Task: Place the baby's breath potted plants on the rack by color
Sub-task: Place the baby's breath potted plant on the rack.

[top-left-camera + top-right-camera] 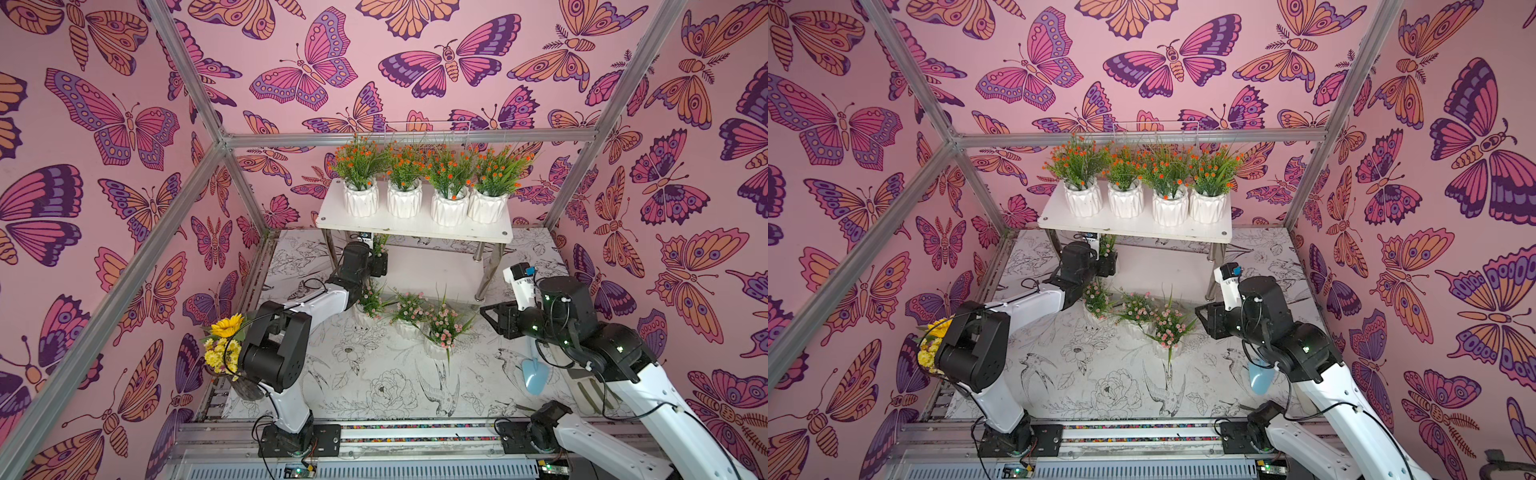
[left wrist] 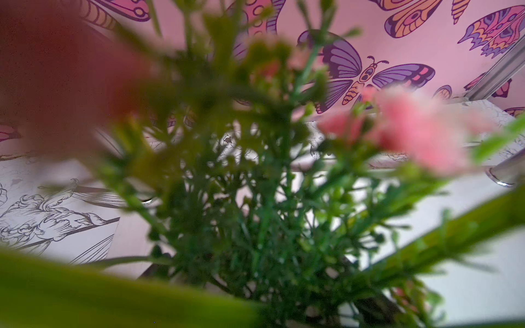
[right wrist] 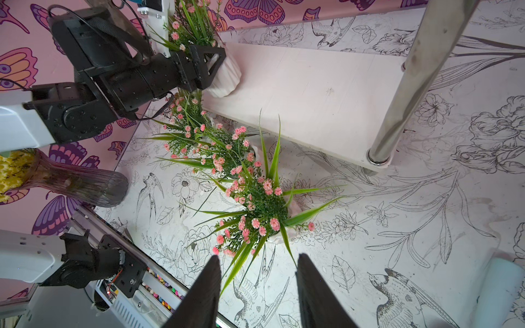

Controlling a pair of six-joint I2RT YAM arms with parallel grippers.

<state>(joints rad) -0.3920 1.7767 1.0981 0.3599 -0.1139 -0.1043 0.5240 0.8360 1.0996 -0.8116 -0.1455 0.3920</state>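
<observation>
Several orange baby's breath potted plants point(image 1: 449, 205) stand in a row on the top board of the white rack point(image 1: 411, 227). My left gripper point(image 1: 379, 262) reaches under that board and is shut on the white pot of a pink plant point(image 3: 224, 76), which is tilted at the end of the lower board point(image 3: 312, 93). In the left wrist view its foliage point(image 2: 255, 213) hides the jaws. Three more pink plants point(image 1: 371, 301) point(image 1: 409, 309) point(image 1: 442, 328) stand on the table in front of the rack. My right gripper point(image 3: 259, 257) hangs open to their right, with only leaf tips between its fingers.
A glass vase of yellow sunflowers point(image 1: 226, 345) stands at the left wall beside the left arm's elbow. A pale blue object point(image 1: 534, 376) lies under the right arm. A shiny rack leg point(image 3: 403, 85) stands near the right gripper. Metal frame posts line the walls.
</observation>
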